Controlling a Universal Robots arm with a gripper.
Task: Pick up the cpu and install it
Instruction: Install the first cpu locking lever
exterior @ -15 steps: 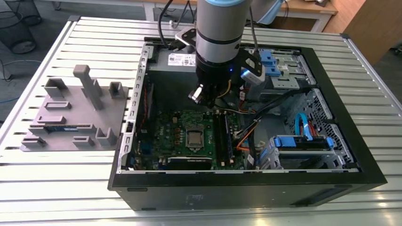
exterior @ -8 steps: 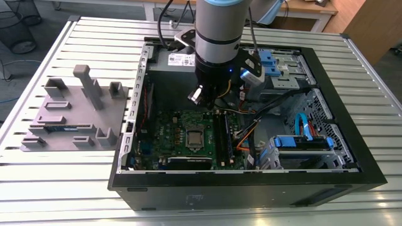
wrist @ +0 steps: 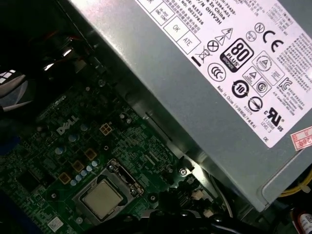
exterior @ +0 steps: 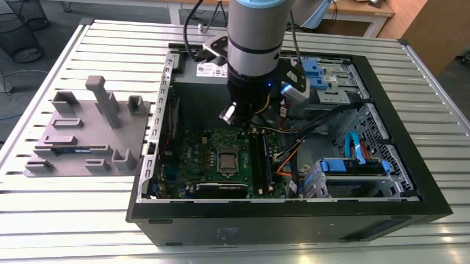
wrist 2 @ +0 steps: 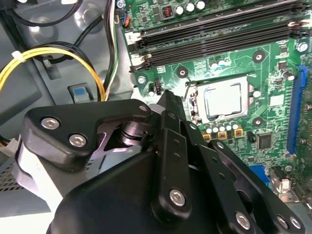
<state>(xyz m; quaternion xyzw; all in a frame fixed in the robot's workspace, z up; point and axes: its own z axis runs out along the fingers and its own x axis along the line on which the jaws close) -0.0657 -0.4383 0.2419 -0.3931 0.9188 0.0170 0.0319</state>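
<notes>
The cpu [exterior: 228, 160] lies flat in the socket on the green motherboard [exterior: 198, 165] inside the open computer case, its silver top facing up. It also shows in both wrist views, as a shiny square [wrist 2: 223, 100] inside the metal socket frame [wrist 2: 195, 105] and as a dull silver square [wrist: 102, 199]. My gripper [exterior: 246, 118] hangs from the arm above the board, a little behind the socket in the exterior view. In the second wrist view its black linkage [wrist 2: 168, 102] ends just beside the socket frame, apart from the cpu. Nothing shows in its grasp.
A grey tray [exterior: 88, 137] with upright posts and a green memory stick [exterior: 72, 149] lies at the exterior view's left of the case. The silver power supply [wrist: 219, 73], black memory slots [wrist 2: 214, 34], yellow cables [wrist 2: 48, 58] and blue drive cage [exterior: 353, 165] crowd the board.
</notes>
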